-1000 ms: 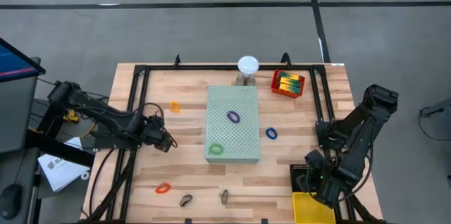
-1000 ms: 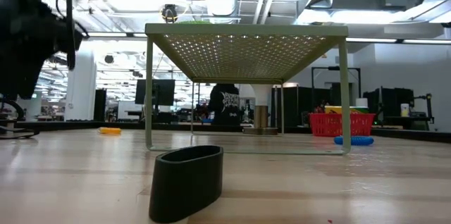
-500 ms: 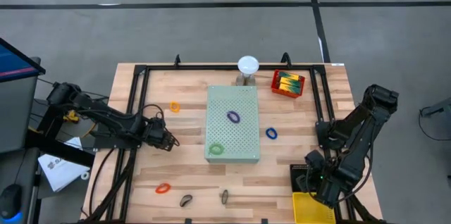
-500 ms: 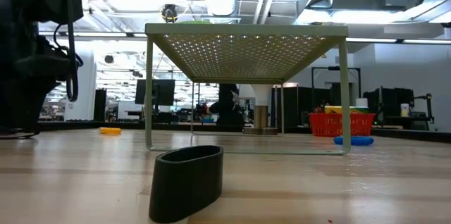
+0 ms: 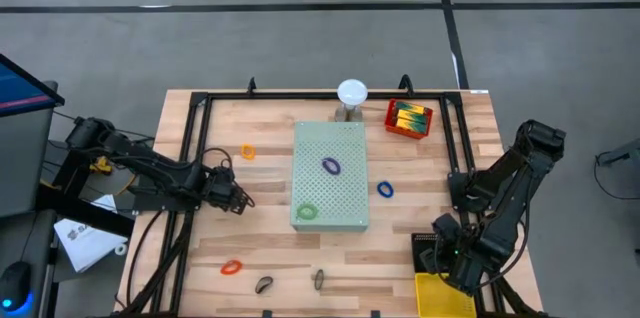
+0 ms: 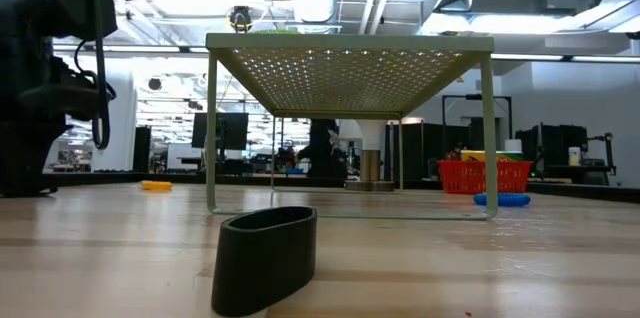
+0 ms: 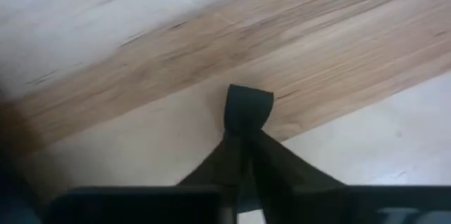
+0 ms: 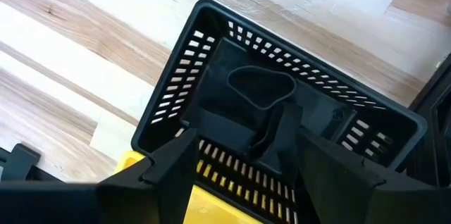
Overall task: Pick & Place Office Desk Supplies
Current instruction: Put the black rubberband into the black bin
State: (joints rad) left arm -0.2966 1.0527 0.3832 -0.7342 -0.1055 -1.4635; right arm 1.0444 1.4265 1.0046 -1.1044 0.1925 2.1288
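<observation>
My left gripper (image 5: 240, 201) is low over the bare wood left of the pale-green perforated board (image 5: 331, 190), shut and empty. My right gripper (image 5: 452, 258) waits open above a black perforated basket (image 8: 211, 20) at the near right; a black loop (image 8: 259, 86) lies inside. Purple (image 5: 331, 166) and green (image 5: 306, 212) bands lie on the board. Orange bands (image 5: 248, 152) (image 5: 231, 267), a blue band (image 5: 385, 189) and two black loops (image 5: 264, 284) (image 5: 318, 279) lie on the table. My left gripper has nothing between its two fingertips (image 7: 243, 143). The black tips jut out over the wood. The fingers slant down from the table's left side. Whether the tips rest on the table, I cannot tell.
A red basket (image 5: 409, 118) with yellow-green boxes and a white dome (image 5: 351, 91) on a stand sit at the far edge. A yellow tray (image 5: 440, 296) lies near the right arm. A black frame (image 5: 190, 158) runs along the table's sides. One black loop (image 6: 265, 258) stands close to the low camera.
My left gripper has come lower over the wood. The right arm has kept still.
</observation>
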